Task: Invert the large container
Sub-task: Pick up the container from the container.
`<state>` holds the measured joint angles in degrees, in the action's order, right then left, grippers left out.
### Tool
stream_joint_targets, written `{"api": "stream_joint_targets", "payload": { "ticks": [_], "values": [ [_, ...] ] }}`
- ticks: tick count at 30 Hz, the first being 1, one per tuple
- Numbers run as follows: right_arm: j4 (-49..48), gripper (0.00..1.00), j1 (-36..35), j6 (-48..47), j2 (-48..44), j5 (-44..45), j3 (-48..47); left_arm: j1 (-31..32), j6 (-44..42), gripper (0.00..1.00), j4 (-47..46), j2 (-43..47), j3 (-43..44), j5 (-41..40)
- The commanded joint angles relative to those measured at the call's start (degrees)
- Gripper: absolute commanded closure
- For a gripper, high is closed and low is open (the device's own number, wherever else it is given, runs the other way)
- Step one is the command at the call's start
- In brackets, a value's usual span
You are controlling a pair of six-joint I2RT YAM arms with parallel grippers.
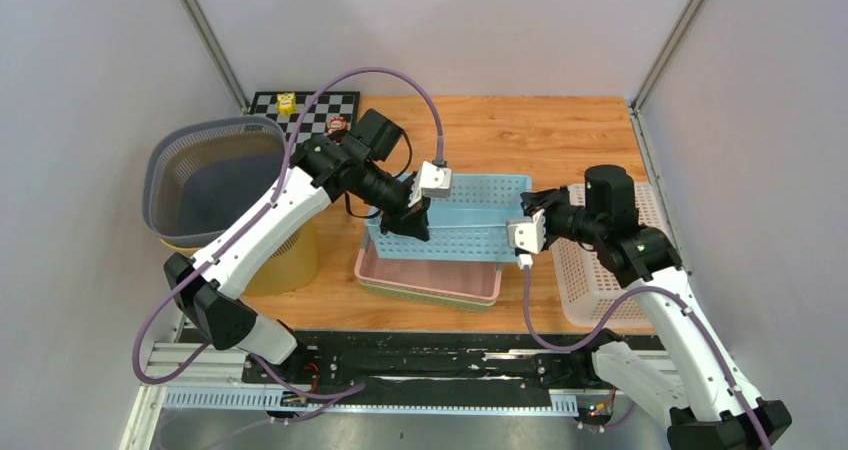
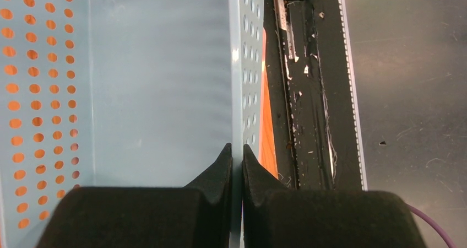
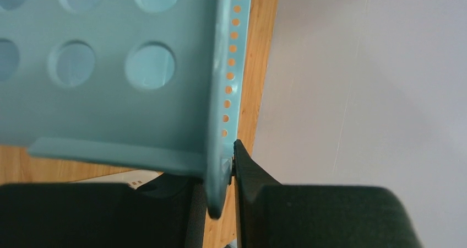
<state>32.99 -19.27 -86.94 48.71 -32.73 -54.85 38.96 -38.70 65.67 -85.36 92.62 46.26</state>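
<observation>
Two-arm hold on the large container, partway through the turn. Nearest the arm bases, a pink tray [image 1: 430, 282] lies flat on the table [image 1: 560, 130], just in front of and partly under the blue basket [image 1: 455, 232], which is the task's thing and the landmark here. The blue basket sits tipped above the pink tray, its perforated long wall facing the camera and its opening turned up and away; whether the two touch cannot be told.

Left of the blue basket's middle, the left fingers [image 2: 224, 165] are closed tight on the thin near long wall, one finger inside and one outside. At its right end, the right fingers [image 3: 245, 165] pinch the wall near the rim in the same way. Gripping the near long wall and the right end likely gives an axis about which the basket can roll, and holding it off the table leaves room for the rim to swing under.

Right of the blue basket rests a white basket [image 1: 600, 280]; left of it, a grey basket [image 1: 215, 175] sits on a yellow bin [image 1: 285, 265]. Beyond its far-left corner lies a chessboard [image 1: 310, 110].
</observation>
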Motion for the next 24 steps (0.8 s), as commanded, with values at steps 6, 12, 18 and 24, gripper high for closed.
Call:
{"api": "stream_joint_targets", "payload": {
  "ticks": [6,12,18,24],
  "values": [
    [2.0,0.97,-1.0,2.0,0.1,-1.7,-2.2,-0.6,0.2,0.85,-4.6,3.4,2.7,-2.6],
    [1.3,0.97,-1.0,3.4,0.2,-1.7,-2.7,-0.7,1.3,0.56,-6.4,4.7,2.9,-4.8],
    [-0.5,0.97,-1.0,6.6,0.3,-1.3,-3.2,-0.8,2.9,0.3,-9.8,7.0,2.5,-8.6],
    [-4.9,0.97,-1.0,13.9,0.6,-0.1,-4.3,-0.9,4.6,0.16,-13.3,10.1,2.0,-13.8]
  ]
}}
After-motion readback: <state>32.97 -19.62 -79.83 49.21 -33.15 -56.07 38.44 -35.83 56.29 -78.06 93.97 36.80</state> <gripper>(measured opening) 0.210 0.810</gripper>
